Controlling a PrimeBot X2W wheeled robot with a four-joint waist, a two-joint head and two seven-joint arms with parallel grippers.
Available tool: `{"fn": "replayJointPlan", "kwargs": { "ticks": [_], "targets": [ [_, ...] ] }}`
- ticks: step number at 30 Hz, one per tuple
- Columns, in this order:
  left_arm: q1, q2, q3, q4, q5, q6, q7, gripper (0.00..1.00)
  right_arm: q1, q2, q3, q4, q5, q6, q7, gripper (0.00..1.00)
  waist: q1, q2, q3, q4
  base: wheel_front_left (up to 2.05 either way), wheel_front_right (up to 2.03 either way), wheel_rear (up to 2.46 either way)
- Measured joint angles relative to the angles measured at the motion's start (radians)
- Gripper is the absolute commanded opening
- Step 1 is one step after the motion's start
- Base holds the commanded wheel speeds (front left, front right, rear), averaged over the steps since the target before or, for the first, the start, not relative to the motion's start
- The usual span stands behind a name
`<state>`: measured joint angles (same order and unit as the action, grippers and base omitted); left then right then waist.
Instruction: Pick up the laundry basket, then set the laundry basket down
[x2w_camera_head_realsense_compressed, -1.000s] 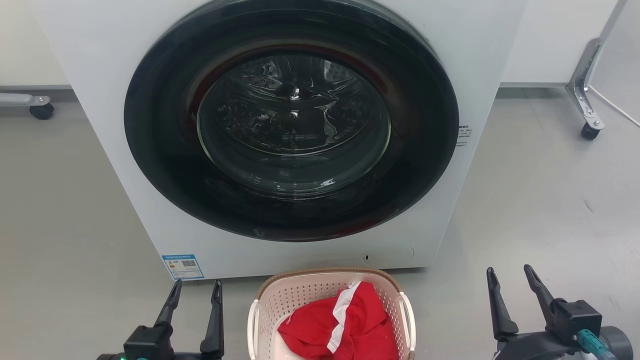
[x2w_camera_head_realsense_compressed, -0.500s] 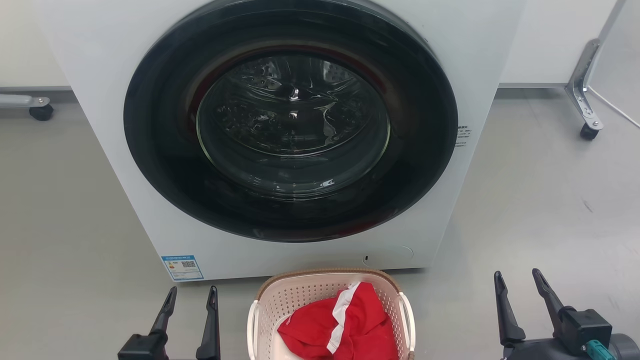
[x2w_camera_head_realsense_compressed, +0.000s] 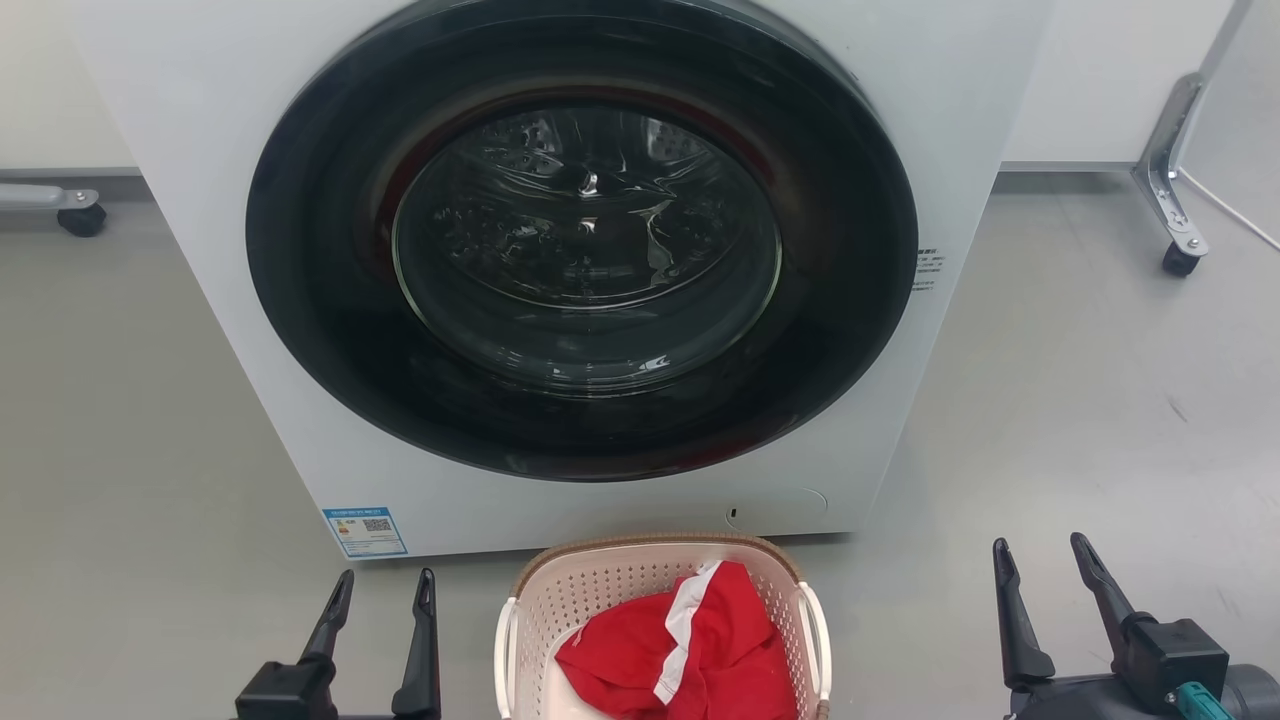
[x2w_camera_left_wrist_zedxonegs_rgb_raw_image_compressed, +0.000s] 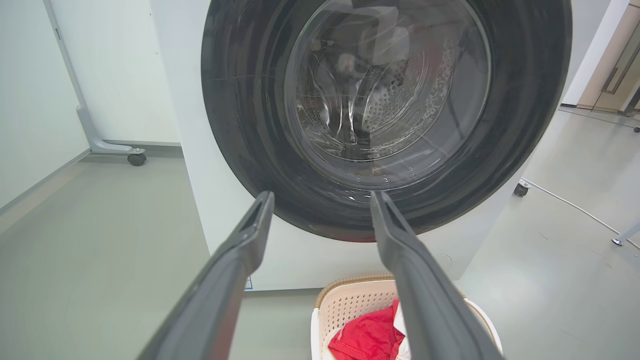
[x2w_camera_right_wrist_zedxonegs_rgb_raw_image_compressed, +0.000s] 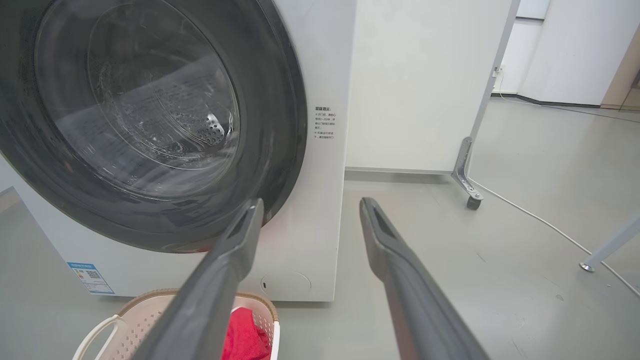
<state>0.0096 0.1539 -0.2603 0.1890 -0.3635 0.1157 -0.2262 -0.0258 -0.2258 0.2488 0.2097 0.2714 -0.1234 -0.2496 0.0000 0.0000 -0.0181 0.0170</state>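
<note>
Approach seems the step in hand: the laundry basket (x2w_camera_head_realsense_compressed: 600, 592) sits on the floor (x2w_camera_head_realsense_compressed: 120, 450) before the washing machine (x2w_camera_head_realsense_compressed: 250, 400), between left gripper (x2w_camera_head_realsense_compressed: 386, 580) and right gripper (x2w_camera_head_realsense_compressed: 1040, 548), both jaws spread and empty, each next needing a white handle (x2w_camera_head_realsense_compressed: 820, 640)

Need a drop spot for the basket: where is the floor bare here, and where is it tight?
Two wide bare patches of floor: one left of the washing machine, out to the castor; one to its right, bordered by the stand leg and white cable. Tight: the strip between the machine's front and the laundry basket.
</note>
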Motion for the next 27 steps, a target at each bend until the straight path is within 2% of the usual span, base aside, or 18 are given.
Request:
{"fn": "replayJointPlan", "kwargs": {
  "ticks": [9,10,19,27],
  "targets": [
    [0.0,-0.002,0.004,-0.005,0.006,0.007,0.013,1.0,0.002,0.005,-0.008,-0.01,-0.01,-0.001,0.0,1.0,0.0,0.0,0.002,0.003,0.0,0.0,0.0],
    [0.0,-0.002,0.002,0.002,0.005,0.007,0.013,0.0,0.002,0.007,-0.007,-0.003,-0.009,-0.001,0.002,0.0,0.0,0.0,0.002,0.003,0.0,0.0,0.0],
    [0.02,-0.01,0.014,0.033,-0.022,-0.003,0.027,0.0,0.026,0.028,-0.02,0.028,0.02,0.011,0.013,0.0,0.0,0.0001,0.003,0.002,0.0,0.0,0.0],
    [0.018,-0.021,0.042,0.04,-0.137,-0.02,0.057,0.0,0.017,0.042,-0.052,0.038,0.133,0.029,0.047,0.0,0.0,0.0001,0.005,0.0,0.0,0.0,0.0]
  ]
}}
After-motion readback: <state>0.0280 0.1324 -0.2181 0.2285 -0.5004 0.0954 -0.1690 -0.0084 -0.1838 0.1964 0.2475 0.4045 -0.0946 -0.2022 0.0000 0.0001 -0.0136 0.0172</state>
